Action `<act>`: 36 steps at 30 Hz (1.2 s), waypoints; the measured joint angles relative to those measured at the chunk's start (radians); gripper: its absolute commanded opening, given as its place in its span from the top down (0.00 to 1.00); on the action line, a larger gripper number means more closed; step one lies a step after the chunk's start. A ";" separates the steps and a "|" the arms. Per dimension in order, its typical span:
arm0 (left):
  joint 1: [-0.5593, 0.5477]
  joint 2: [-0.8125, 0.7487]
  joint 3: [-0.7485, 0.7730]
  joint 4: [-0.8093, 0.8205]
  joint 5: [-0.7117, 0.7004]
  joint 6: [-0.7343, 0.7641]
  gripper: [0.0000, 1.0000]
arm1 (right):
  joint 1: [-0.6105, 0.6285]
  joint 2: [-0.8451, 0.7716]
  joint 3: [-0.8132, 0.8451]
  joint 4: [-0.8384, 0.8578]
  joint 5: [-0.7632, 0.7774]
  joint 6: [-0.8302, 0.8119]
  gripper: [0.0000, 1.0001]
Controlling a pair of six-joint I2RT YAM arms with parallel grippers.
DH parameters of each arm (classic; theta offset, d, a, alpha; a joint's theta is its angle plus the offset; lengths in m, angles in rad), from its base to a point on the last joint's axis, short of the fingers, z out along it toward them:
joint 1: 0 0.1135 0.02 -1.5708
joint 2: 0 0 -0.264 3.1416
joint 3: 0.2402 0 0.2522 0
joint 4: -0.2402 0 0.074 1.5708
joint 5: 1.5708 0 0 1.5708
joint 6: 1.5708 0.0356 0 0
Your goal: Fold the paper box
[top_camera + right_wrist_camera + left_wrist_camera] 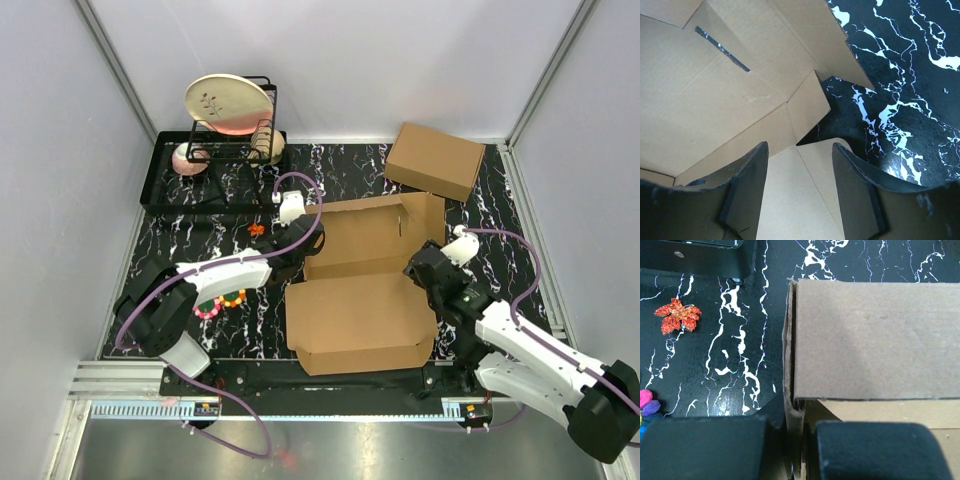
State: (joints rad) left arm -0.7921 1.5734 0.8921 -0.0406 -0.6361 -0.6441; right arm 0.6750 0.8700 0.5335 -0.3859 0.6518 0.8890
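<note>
Cardboard fills the middle of the table (350,175): the paper box (365,300) lies between the two arms, about half made by the look of it. Its far half has walls raised around a shallow tray, with a slot cut in the back panel. The near half lies low and flat, with a short front flap turned down at the edge nearest the arm bases.

The left gripper (300,260) sits at the box's left side. In its wrist view the fingers (705,447) straddle the upright side wall (792,390), one outside and one inside. A dark sliver shows beside the card, so I cannot tell whether it is pinching the wall or only bracketing it.

The right gripper (425,272) hovers at the box's right edge with its fingers (747,195) spread and nothing between them. Under it a side flap (805,107) stands loose and angled, not tucked into place.

My reading is that the creases are broken in and the rear walls are up. Seating the right side flap, locking the corners and bringing the two halves together remain to be done. A second box (435,160), fully made up, sits at the far right, apart from the work.
</note>
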 measured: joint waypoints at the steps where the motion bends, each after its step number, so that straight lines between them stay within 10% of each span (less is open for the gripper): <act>1: 0.000 0.000 -0.001 0.000 0.000 -0.002 1.00 | -0.001 0.006 0.000 0.000 0.004 0.008 0.40; 24: 0.000 -0.006 -0.010 0.009 0.002 -0.011 1.00 | -0.128 0.189 -0.058 0.198 0.009 0.077 0.47; 36: 0.002 -0.011 -0.018 0.016 0.004 -0.011 1.00 | -0.148 0.245 -0.053 0.303 -0.008 0.018 0.76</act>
State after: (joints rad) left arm -0.7902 1.5620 0.8745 -0.0250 -0.6319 -0.6552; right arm 0.5270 1.1145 0.4805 -0.0826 0.6437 0.9070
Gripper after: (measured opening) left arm 0.054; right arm 0.367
